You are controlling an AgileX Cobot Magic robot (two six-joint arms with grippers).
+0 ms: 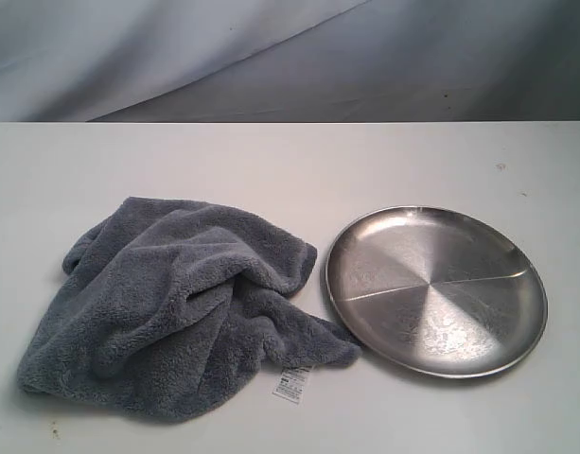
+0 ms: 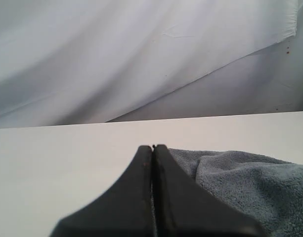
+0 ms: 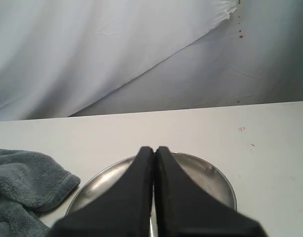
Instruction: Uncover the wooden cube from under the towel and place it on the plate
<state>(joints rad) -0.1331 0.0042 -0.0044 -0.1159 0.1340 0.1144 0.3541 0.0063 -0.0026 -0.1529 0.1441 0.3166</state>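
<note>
Left gripper (image 2: pixel 152 148) and right gripper (image 3: pixel 153 148) hover, jaws pressed together, empty; towel (image 1: pixel 176 303) lies heaped (presumably hiding cube) beside bare plate (image 1: pixel 436 293).

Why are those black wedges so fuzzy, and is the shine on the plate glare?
Left wrist view: the left end effector sits too near the lens, so it blurs; the towel behind is sharper. Right wrist view: the right end effector blurs likewise. Exterior view: the plate shows glare in bright wedges.

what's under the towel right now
Nothing shows: the towel lies bunched on the table, hiding whatever is beneath. No wooden cube is visible in any view.
</note>
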